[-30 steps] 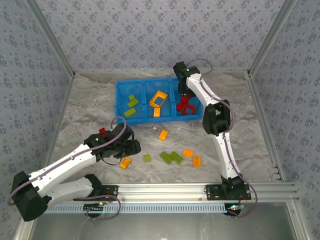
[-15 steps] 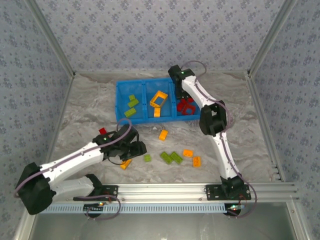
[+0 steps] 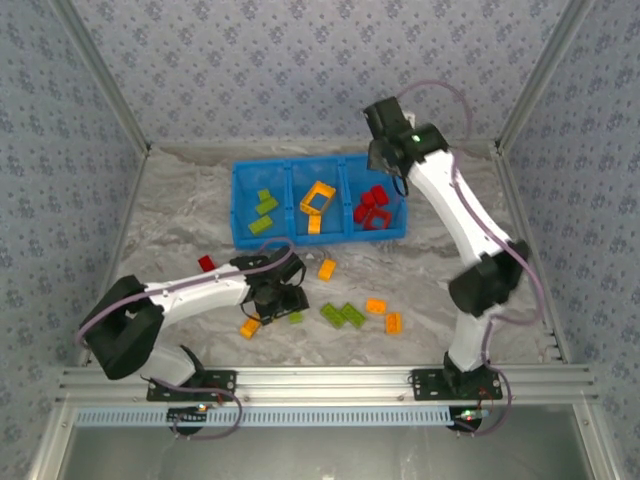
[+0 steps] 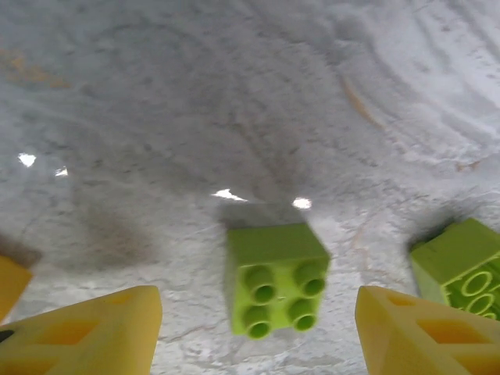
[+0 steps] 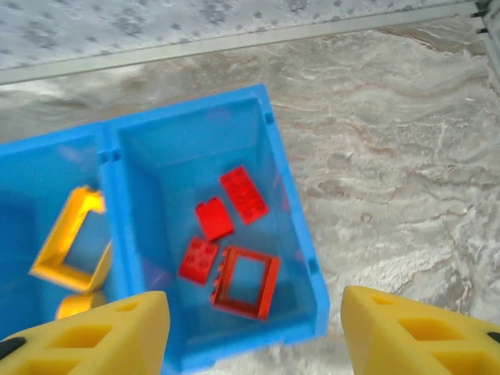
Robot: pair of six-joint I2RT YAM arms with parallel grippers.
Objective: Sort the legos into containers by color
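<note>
The blue bin (image 3: pixel 243 205) holds lime bricks (image 3: pixel 262 210) in its left container, an orange frame (image 3: pixel 318 197) in the middle one and red legos (image 3: pixel 372 208) in the right one. My left gripper (image 3: pixel 283 300) is low over the table and open. A small lime 2x2 brick (image 4: pixel 277 277) lies on the table between its fingertips (image 4: pixel 86 332), untouched. My right gripper (image 5: pixel 254 332) hangs open and empty above the right container, where a red frame (image 5: pixel 244 283) and three red bricks (image 5: pixel 244 194) lie.
Loose on the table are an orange brick (image 3: pixel 250 327), a red brick (image 3: pixel 206 263), another orange brick (image 3: pixel 326 268), two joined lime bricks (image 3: pixel 342 315) and two more orange bricks (image 3: pixel 376 306). A lime brick (image 4: pixel 461 266) lies just right of my left gripper.
My left gripper slid right, past the orange brick, to straddle the small lime brick. My right gripper opened and rose up and back from the red container.
</note>
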